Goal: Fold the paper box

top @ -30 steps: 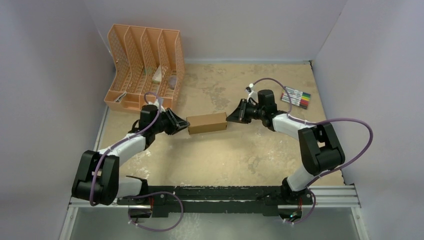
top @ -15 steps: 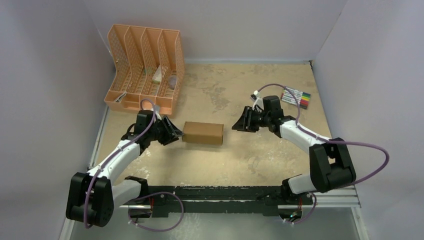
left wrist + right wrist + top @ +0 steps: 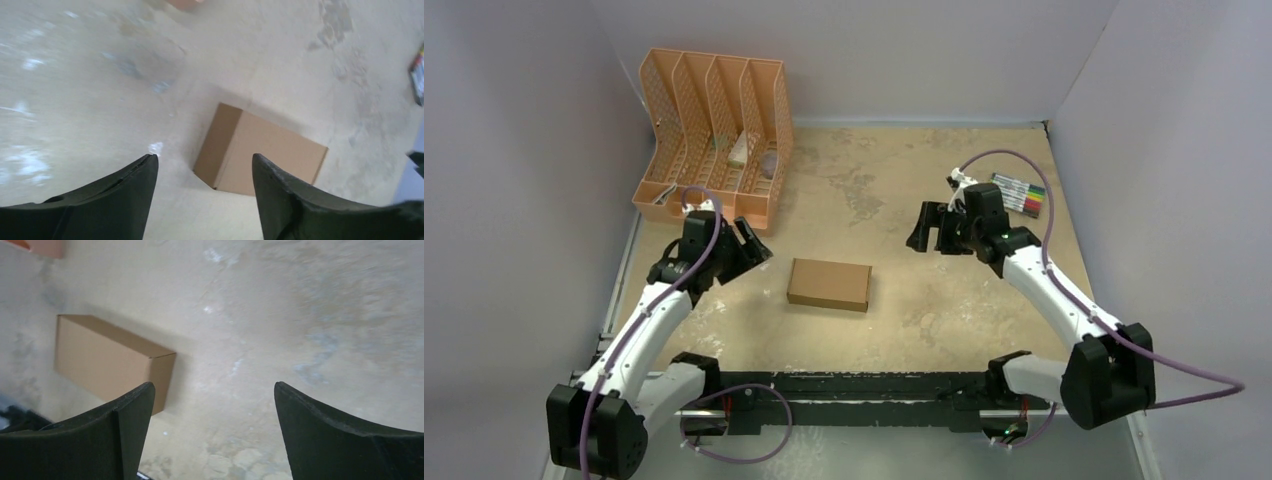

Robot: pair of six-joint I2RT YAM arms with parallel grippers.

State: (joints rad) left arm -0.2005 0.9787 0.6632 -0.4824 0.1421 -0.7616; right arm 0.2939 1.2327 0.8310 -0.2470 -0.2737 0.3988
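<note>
Claws are both standing open, with nothing between their fingers. The paper box, folded into a closed brown carton, is lying flat on the bench, between the two arms and touching neither. The left claw is hanging near the box, to its left and a little farther back, jaws spread and pointing toward the carton's left end. In the left wrist view the box is sitting beyond the fingertips, framed in the gap. The right claw is hovering well apart from the box, to its right and farther back, jaws spread wide. Its wrist view is showing the carton off to one side. A peach organizer is standing at the bench's far left corner, and markers are lying at the far right.
</note>
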